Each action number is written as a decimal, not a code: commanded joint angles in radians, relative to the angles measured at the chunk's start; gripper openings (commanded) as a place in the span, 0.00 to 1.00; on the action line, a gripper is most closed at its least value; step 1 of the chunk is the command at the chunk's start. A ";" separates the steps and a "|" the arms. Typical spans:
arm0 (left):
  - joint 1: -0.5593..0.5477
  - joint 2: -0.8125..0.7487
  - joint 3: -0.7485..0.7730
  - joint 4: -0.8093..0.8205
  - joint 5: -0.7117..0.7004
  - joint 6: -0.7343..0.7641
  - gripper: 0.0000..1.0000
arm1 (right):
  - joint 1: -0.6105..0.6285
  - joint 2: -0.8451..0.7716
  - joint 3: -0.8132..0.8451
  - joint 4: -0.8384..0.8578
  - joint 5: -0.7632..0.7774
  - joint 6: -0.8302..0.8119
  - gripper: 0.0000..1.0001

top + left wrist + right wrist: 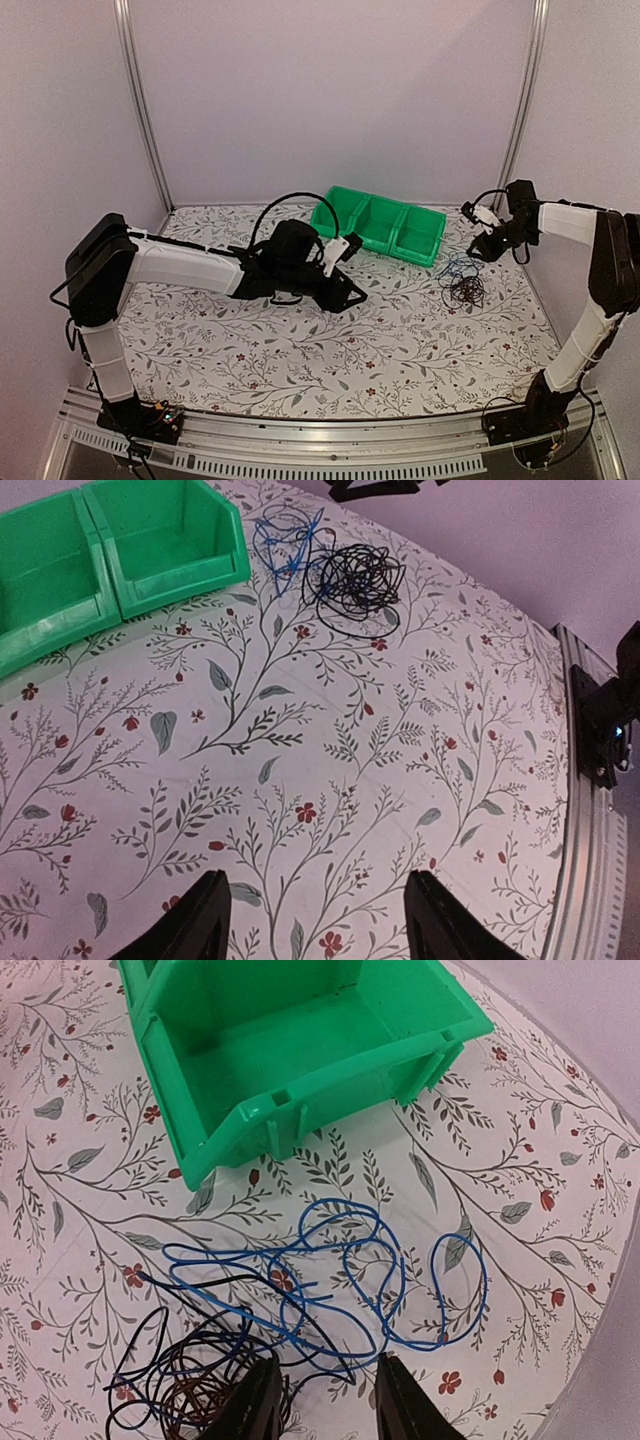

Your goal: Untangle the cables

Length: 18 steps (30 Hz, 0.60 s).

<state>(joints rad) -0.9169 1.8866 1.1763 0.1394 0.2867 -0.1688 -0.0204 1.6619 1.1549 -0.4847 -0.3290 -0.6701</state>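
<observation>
Cables (462,287) lie in one small tangle on the right side of the floral-patterned table (400,350) in the top view, just in front of the right end of a row of green bins (380,224). The left gripper (357,296) sits low over the middle of the table, well apart from the tangle, while the right gripper (479,249) hangs close above the tangle's far edge; neither jaw state is readable from here. From the left wrist, the two dark fingers (205,922) stand wide apart with only bare cloth between them, so this gripper is released and empty. The tangle shows far ahead: a blue cable (285,538) just beside a denser knot of black cable (358,580), both near the corner of the bins. From the right wrist, the fingers (256,1402) are spread with a gap between them and clamp nothing. The blue cable sprawls in wide loops directly ahead, just short of the nearest bin. The black cable and a coil of brown cable (195,1400) bunch at lower left, beside the left finger. Whether that finger touches them I cannot tell.
</observation>
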 commanded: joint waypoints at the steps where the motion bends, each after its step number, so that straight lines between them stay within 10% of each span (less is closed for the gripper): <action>1: -0.015 0.004 0.009 0.008 0.018 -0.009 0.60 | -0.004 0.096 0.081 -0.031 0.010 0.023 0.40; 18: -0.018 0.039 0.011 0.054 0.049 -0.027 0.60 | -0.004 0.154 0.117 -0.074 -0.053 0.029 0.42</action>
<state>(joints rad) -0.9192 1.9114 1.1763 0.1658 0.3161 -0.1883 -0.0208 1.8278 1.2556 -0.5323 -0.3500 -0.6437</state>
